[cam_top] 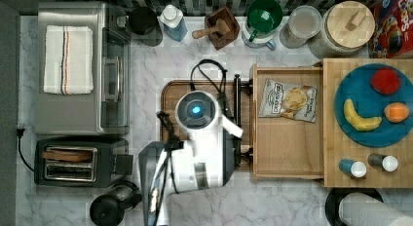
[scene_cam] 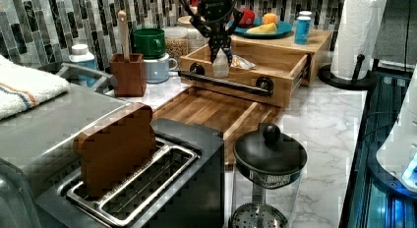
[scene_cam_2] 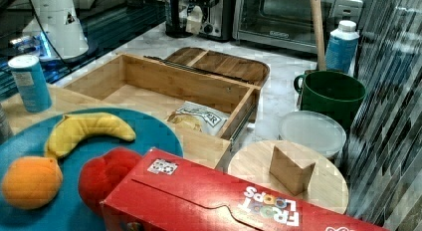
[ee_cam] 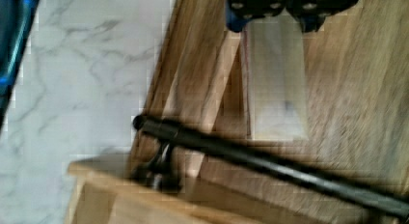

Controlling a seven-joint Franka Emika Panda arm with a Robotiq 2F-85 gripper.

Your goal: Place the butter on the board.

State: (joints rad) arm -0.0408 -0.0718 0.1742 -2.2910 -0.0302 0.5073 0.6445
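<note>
In the top view we see the arm [cam_top: 202, 143] covering much of the wooden board [cam_top: 171, 97] on the marble desk [cam_top: 146, 65], with the open drawer [cam_top: 287, 153] and its chip bag [cam_top: 288, 100] off to the top view's right of it. In the left view we find the gripper [scene_cam: 220, 50] hanging in the air, clamped on the pale butter [scene_cam: 221, 65], which dangles below its tips; the board lies lower and nearer the camera than the gripper, and the drawer's black handle bar [scene_cam: 226, 82] runs just beneath the butter. In the wrist view we look down past the gripper's dark tips pinching one end of the butter stick, with the board's wood grain behind it and the handle bar crossing beyond its free end.
</note>
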